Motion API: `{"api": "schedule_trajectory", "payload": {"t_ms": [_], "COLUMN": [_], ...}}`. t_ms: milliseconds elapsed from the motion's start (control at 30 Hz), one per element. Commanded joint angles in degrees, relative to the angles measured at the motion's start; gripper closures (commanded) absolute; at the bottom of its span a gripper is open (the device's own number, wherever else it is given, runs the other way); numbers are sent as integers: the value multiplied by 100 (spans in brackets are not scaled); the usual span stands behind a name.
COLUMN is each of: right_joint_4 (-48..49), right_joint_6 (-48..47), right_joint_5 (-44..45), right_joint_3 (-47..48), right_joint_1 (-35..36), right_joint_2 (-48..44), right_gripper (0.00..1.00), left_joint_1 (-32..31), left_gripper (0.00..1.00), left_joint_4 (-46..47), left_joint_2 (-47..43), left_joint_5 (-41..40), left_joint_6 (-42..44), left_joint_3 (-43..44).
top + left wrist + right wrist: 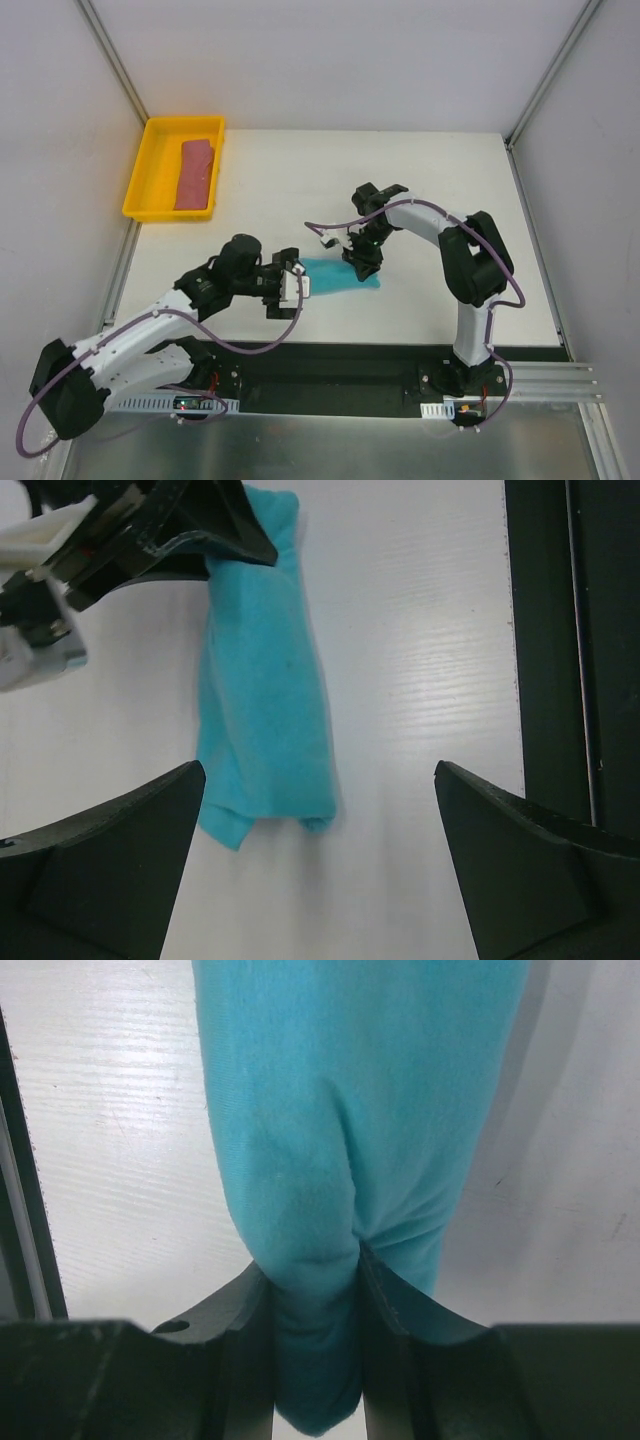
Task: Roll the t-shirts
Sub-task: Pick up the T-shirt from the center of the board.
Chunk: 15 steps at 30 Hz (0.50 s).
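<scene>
Top external view: two arms, two t-shirts, one tray. Nearest, the left gripper (300, 288) keeps its fingers spread wide around nothing, just beside the left end of the teal-blue t-shirt (335, 277). This t-shirt lies as a narrow bundle on the front middle of the white table (430, 180). The right gripper (362, 262) pinches the right part of the bundle between its fingers. Farther, in the far left corner, one yellow tray (138, 188) holds the folded red-pink t-shirt (196, 173). Pale walls (330, 60) with metal corner posts stand around the table.
</scene>
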Motion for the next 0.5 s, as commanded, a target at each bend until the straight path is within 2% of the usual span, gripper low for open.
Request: {"api": "schedule_trajectory", "payload": {"t_ms": [0,167,467], "right_joint_4": [-433,-468,-521], "right_joint_6": [31,31,83], "right_joint_5": [81,90,99], "right_joint_3": [54,90,186], "right_joint_1": [-10,-10,-28], "right_joint_2": [144,188,258], "right_gripper": [72,73,74], "left_joint_1": [-598,-784,-1031], "left_gripper": [1,2,6], "left_joint_4": [1676,2424,3233], "left_joint_2": [900,1945,3037], "left_joint_5": [-600,-1102,-1347], "left_joint_6": [176,61,105], "left_joint_3": [-141,52,263]}}
